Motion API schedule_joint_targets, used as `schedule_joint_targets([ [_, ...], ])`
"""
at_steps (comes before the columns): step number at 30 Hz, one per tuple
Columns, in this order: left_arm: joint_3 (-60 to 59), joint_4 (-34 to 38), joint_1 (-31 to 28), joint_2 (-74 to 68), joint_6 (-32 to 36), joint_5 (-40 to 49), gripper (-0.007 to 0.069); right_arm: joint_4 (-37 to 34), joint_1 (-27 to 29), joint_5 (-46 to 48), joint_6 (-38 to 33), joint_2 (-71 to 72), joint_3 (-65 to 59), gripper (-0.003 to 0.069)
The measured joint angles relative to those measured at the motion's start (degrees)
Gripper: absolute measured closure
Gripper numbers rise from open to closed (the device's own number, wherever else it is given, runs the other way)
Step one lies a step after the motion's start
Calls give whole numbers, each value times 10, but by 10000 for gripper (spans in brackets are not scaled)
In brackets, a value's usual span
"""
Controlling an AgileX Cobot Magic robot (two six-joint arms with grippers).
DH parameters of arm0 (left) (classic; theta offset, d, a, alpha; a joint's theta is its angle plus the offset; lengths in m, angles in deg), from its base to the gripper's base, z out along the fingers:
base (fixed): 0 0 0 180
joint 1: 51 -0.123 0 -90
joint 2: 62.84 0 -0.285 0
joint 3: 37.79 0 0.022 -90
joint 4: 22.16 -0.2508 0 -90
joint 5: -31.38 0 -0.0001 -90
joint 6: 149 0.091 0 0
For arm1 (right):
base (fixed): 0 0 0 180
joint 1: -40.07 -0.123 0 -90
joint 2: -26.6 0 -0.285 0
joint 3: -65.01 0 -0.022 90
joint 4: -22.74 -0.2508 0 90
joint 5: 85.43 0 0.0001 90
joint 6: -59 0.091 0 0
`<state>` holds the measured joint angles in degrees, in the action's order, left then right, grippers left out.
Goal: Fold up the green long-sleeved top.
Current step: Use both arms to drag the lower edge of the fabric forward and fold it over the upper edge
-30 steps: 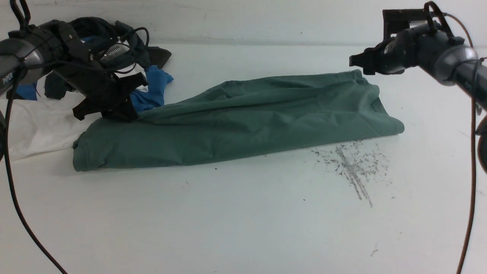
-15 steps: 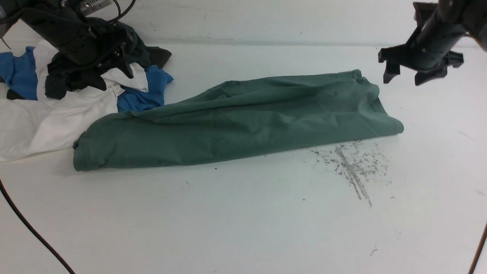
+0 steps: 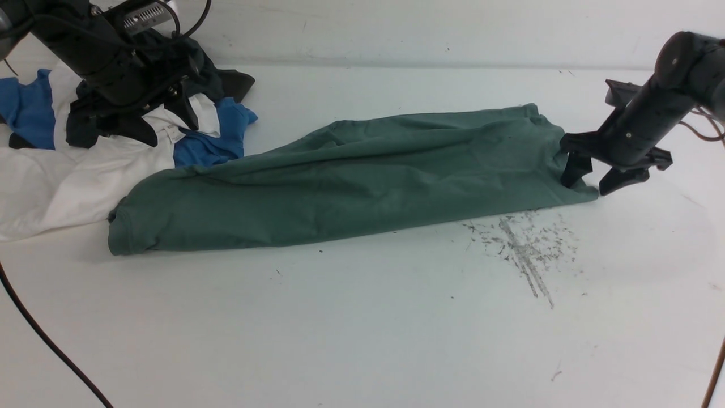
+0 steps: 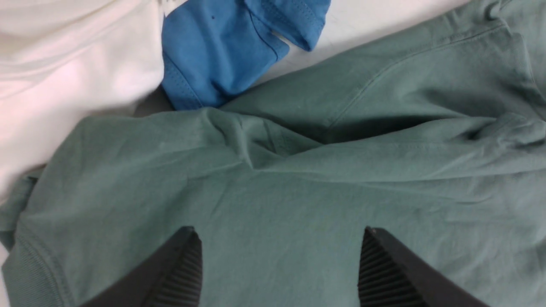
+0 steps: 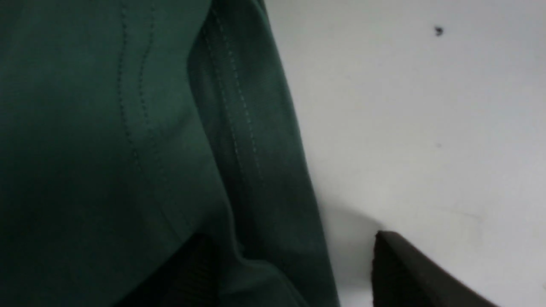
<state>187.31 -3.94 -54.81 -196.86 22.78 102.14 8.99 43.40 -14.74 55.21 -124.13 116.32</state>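
- Right gripper has dropped to the sage-green cotton long-sleeved top, jaws apart astride its edge; left gripper hovers, jaws spread.
- Risk — pinching one layer only; fold skews.

The top lies across the surface, its left end against a clothes pile at far left. The left hand hangs over the top's left end. The right hand straddles the top's right edge. Scuffs lie just before that end.
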Motion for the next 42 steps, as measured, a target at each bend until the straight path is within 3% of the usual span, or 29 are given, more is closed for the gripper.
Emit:
schedule_joint_targets([
  [3,0,2,0,0,7,0,171,-10,-1,-1,0,2,-5,469],
  [4,0,2,0,0,9,0,171,-10,-1,0,0,4,-6,501],
  [5,0,1,0,0,23,1,190,-10,-1,-2,0,15,-21,587],
  [6,0,1,0,1,31,1,212,-6,-1,-3,0,32,-48,627],
  [12,-3,24,0,18,46,1,355,35,-1,-10,10,149,-218,658],
  [13,-17,49,0,39,57,0,421,64,-1,-10,21,191,-286,658],
  [14,-20,52,0,39,59,0,421,68,-1,-10,22,201,-303,658],
  [15,-51,73,0,73,82,-1,487,105,-1,-10,38,238,-377,658],
  [18,-135,91,1,143,125,-1,577,164,-1,-10,68,291,-464,658],
  [22,-249,82,1,226,163,-1,624,225,0,-10,116,345,-555,658],
  [25,-352,65,2,293,176,1,629,266,0,-10,156,365,-601,648],
  [29,-396,57,4,315,180,1,629,279,0,-12,164,365,-599,584],
  [34,-404,57,4,315,201,-2,629,278,0,-11,166,365,-495,404],
  [37,-404,57,5,309,203,-3,629,244,0,-11,161,365,-438,335],
  [42,-404,57,5,285,206,-9,629,90,-13,-7,9,338,-325,259],
])
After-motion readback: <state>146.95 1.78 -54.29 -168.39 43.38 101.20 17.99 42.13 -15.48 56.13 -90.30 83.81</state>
